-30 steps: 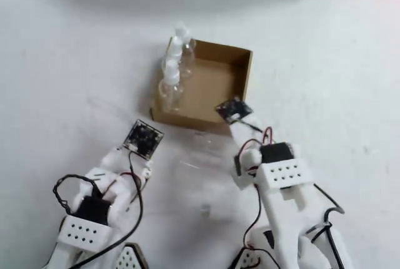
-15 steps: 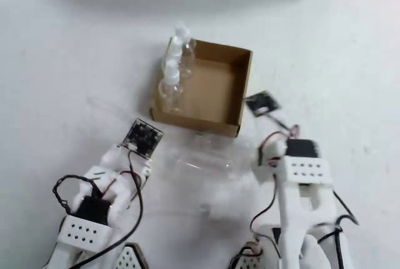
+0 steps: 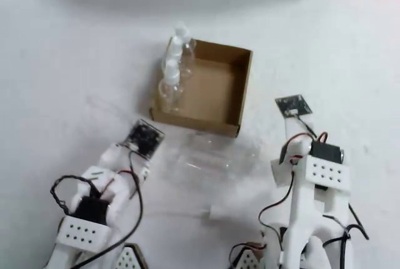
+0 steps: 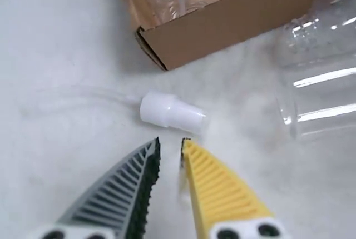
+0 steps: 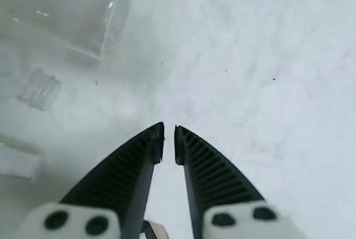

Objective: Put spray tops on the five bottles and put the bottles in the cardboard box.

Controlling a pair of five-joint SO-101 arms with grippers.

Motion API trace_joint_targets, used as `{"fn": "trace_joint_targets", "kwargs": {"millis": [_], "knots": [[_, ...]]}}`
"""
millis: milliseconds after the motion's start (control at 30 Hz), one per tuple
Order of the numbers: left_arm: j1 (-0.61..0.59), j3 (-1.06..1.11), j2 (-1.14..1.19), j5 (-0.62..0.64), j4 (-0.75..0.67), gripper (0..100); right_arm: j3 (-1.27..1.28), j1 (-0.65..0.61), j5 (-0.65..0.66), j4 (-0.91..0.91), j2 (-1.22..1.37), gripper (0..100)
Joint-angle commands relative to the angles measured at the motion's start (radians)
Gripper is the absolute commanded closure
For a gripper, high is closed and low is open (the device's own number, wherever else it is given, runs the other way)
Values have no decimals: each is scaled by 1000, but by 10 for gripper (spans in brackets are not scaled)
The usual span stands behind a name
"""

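Item: spray top [image 4: 169,112], white, lying on its side on the table [image 3: 75,50] close off a corner of the box [image 3: 215,91], its thin tube [image 4: 83,91] trailing away along the cloth. Position relative to tool: just ahead of the tips of the left gripper [image 4: 171,145], not touching. The jaws are slightly parted with a narrow slit of table between them, and they hold nothing. Long axis: crosswise to the line the jaws point along, so it runs the same way the jaws close. Judged consequence: a straight advance would meet the top end to end, so a wider spread, and likely a turn of the wrist, would be needed to take it across its body. Nearer arm: the left, in the lower left of the high view, its wrist reaching toward the box's lower left corner. Right gripper [image 5: 169,139]: jaws pressed all but together, empty, over bare table. Its arm stands in the lower right of the high view, apart from the box and farther from the top. Other stock: capped bottles [image 3: 171,80] upright against the box's left wall. Loose bottles [image 3: 209,156], clear and topless, lie on the table just below the box, between the two arms.
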Motion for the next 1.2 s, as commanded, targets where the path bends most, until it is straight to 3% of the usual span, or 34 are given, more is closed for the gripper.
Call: {"fn": "trace_joint_targets", "kwargs": {"millis": [0, 167, 333, 467, 667, 967, 1100, 1167], "knots": [[-42, -91, -19, 74, -2, 928, -28, -48, 9, 7, -27, 984], [-191, -157, -15, 138, 14, 954, -12, -110, 0, 21, -136, 984], [-147, -252, -13, 58, 152, 977, 117, -107, 0, -91, -217, 984], [-4, -336, -13, -49, 318, 976, 261, -56, -44, -277, -239, 984], [297, -358, -19, -308, 468, 972, 269, 82, -97, -374, -236, 984], [774, -350, -13, -256, 489, 932, 285, 93, -124, -417, -236, 984], [874, -356, -12, -269, 479, 837, 287, 91, -121, -426, -236, 984], [889, -351, -12, -345, 479, 827, 287, 91, -124, -426, -236, 984]]}}
